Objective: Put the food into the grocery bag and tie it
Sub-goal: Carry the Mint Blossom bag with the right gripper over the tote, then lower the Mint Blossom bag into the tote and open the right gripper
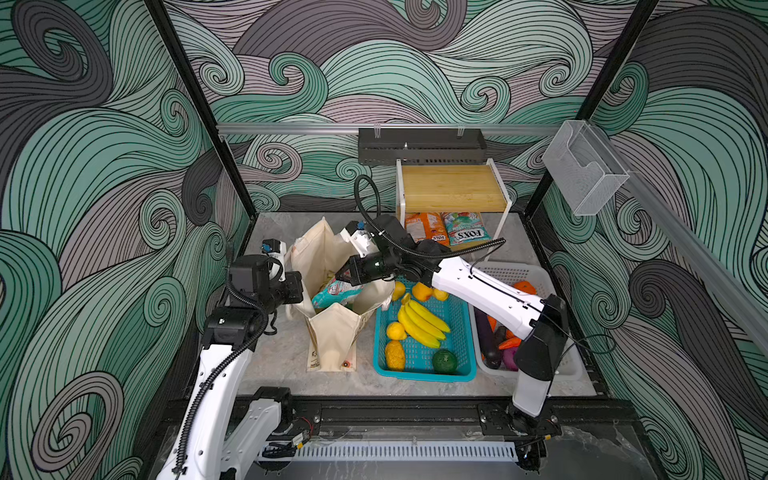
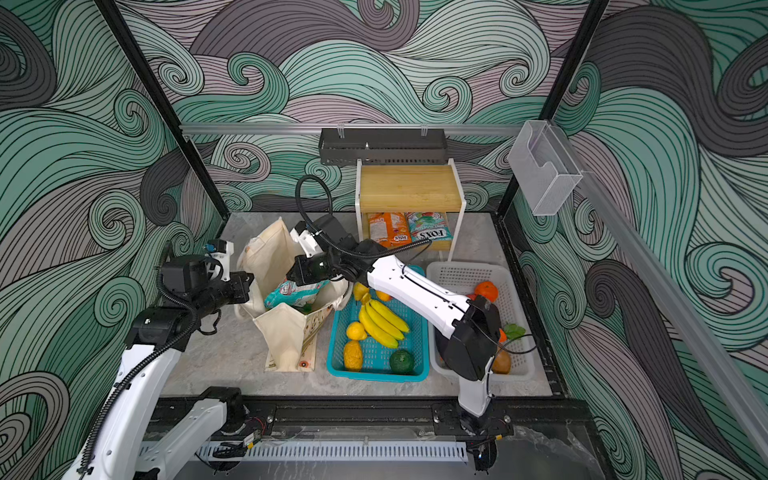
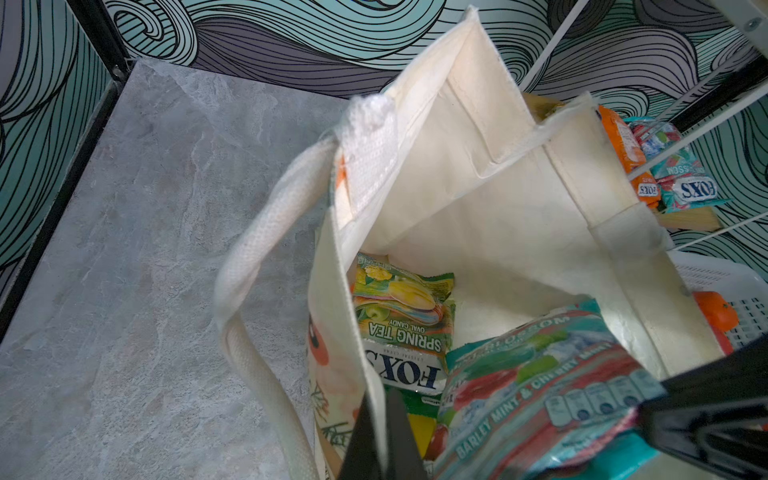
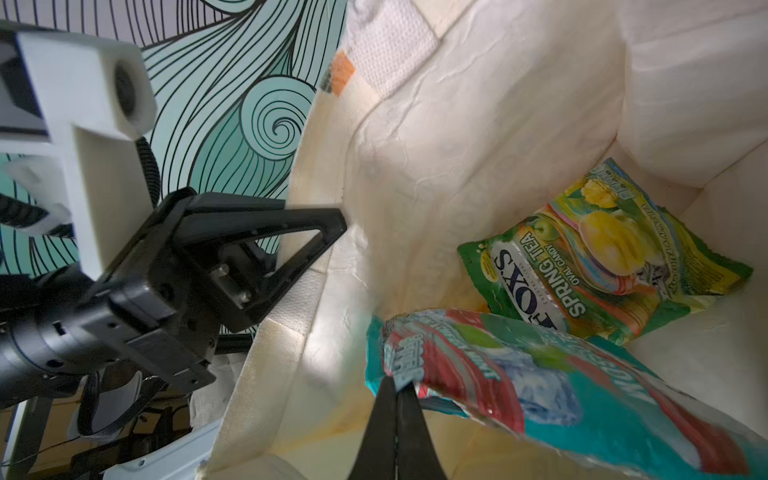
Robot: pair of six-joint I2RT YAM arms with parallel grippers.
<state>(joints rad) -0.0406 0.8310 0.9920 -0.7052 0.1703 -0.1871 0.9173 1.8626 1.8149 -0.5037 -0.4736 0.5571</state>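
With the left hand (image 4: 338,226) clenched on the bag (image 4: 457,124) rim, the right hand (image 4: 397,395), gripping the teal packet (image 4: 540,374), should lower deep inside the bag before releasing.

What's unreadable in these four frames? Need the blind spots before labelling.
- White plastic basket: most contents hidden behind the right arm in both top views.
- Cream canvas tote: floor partly covered by the teal FOX'S snack packet, left wrist view.
- Right gripper: base cut off by the right wrist view's bottom edge.
- Orange snack packet: flavour text too small in both top views.
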